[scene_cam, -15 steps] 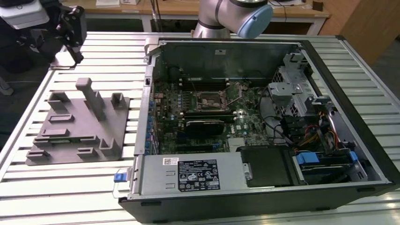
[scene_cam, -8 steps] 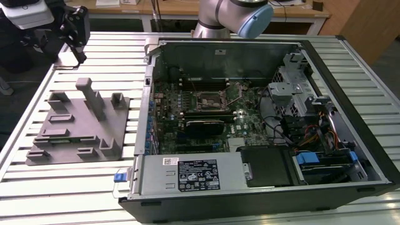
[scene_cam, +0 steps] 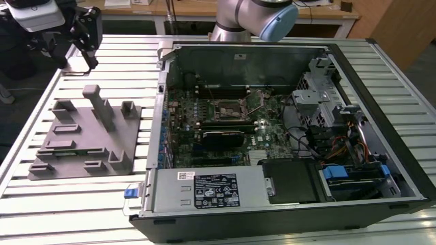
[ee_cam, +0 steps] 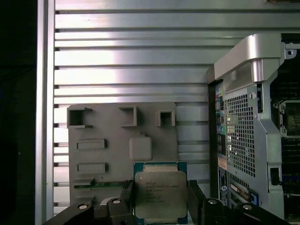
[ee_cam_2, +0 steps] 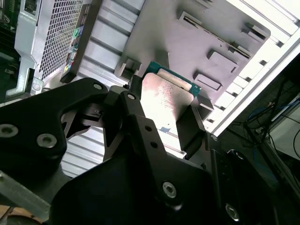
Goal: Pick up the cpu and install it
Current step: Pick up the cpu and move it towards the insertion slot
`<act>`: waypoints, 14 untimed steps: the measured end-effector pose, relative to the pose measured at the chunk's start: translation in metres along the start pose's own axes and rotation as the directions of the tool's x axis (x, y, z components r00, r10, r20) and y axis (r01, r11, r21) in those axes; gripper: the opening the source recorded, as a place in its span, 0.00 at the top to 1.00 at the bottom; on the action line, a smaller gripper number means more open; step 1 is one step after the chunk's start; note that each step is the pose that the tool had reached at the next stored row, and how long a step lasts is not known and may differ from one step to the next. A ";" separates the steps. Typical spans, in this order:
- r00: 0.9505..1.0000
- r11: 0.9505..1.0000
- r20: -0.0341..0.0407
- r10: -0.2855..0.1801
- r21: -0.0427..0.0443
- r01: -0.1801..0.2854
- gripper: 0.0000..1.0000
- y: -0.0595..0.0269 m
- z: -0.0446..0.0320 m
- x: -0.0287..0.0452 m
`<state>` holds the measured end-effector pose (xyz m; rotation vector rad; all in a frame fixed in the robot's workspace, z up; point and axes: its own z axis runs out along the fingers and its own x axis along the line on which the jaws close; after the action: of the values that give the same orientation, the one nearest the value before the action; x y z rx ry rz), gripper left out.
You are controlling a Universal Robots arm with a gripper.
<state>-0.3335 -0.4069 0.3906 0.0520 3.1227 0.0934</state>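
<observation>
Exterior view high, wide — both wrist views close, sharing the grey fixture [ee_cam: 108, 126] [ee_cam_2: 173, 42].

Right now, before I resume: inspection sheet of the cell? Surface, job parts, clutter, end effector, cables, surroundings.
Surface: slatted metal table, carrying a grey fixture tray and an open computer case.
Job's things: cpu held in the end effector, clear of the tray; socket on the motherboard inside the case.
Clutter: nothing seen.
End effector: shut on the cpu, hanging above the table near the tray, apart from the case.
Cables: wire bundles inside the case, at the exterior view's right.
Surroundings: wooden desk behind the table.
</observation>
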 end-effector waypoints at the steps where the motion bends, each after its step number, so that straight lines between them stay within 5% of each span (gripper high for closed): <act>1: 1.000 1.000 0.000 0.000 0.000 0.000 0.46 0.0000 0.0000 -0.0008; 14: 1.000 1.000 0.000 0.000 0.000 0.000 0.46 0.0004 0.0002 -0.0113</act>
<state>-0.3221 -0.4069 0.3906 0.0520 3.1227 0.0934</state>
